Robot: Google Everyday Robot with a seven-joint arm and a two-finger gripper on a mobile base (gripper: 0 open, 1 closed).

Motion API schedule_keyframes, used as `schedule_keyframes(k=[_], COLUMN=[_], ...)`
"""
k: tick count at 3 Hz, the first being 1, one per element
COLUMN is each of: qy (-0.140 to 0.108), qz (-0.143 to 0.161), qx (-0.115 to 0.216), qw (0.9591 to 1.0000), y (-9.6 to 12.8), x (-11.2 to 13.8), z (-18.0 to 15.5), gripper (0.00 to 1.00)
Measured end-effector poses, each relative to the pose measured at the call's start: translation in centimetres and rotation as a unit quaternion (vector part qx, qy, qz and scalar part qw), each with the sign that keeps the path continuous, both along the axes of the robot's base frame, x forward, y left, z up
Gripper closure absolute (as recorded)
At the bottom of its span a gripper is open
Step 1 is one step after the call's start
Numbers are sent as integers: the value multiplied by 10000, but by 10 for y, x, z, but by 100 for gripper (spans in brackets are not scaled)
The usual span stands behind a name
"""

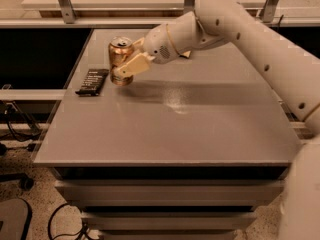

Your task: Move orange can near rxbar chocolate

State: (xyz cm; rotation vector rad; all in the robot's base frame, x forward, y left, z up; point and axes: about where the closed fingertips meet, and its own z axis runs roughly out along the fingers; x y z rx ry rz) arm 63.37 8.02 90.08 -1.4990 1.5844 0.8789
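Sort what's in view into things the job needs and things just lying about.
Job:
orange can
rxbar chocolate, flat on the table
gripper, over the table beside the bar, shut on the can

Lying about:
floor cables
chair base

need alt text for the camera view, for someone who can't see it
A white robot arm reaches in from the right, its pincer closed on an upright orange can close beside the rxbar chocolate, a black bar lying flat near the left edge of the grey table.
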Motion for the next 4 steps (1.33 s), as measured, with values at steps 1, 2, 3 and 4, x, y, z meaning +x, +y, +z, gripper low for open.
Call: schedule_keyframes(k=[1,2,3,4], qy=[-160,-275,-346,-401], qz=[184,212,205,164], qx=[-122,-168,-212,-257], qw=[9996,9993,9990,9987], y=[32,50,58,59], x=[3,6,10,15], z=[-4,-6,-8,-7], gripper=[100,100,100,100])
